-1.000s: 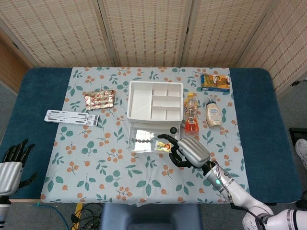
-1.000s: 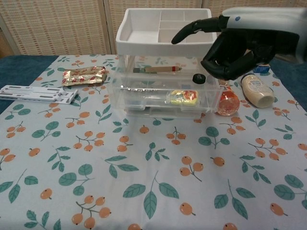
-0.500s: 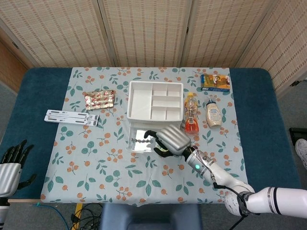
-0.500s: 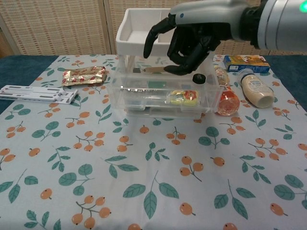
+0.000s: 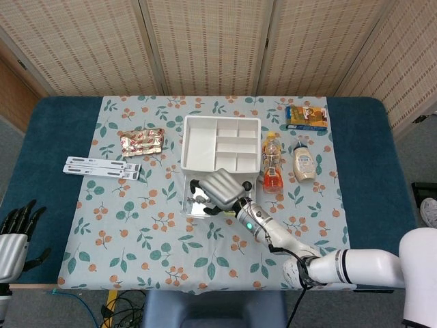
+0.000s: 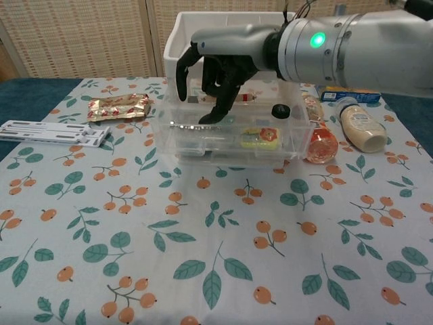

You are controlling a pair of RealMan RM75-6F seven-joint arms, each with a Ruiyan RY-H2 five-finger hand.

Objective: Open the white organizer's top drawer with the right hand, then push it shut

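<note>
One second ago our right hand (image 6: pixel 220 74) was beside the white organizer (image 5: pixel 220 143); now its empty curled fingers (image 6: pixel 211 115) reach the pulled-out top drawer (image 6: pixel 226 128), ready to push.

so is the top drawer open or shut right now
Open: the top drawer sticks out in front of the organizer, with the right hand over it.

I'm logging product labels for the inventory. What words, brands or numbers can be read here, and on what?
No text can be read.
Yellow and blue box: print too small.
Squeeze bottle: label too blurred.
Orange bottle: label too blurred.
White strips: dark marks, too small.
Foil packet: pattern only.
</note>
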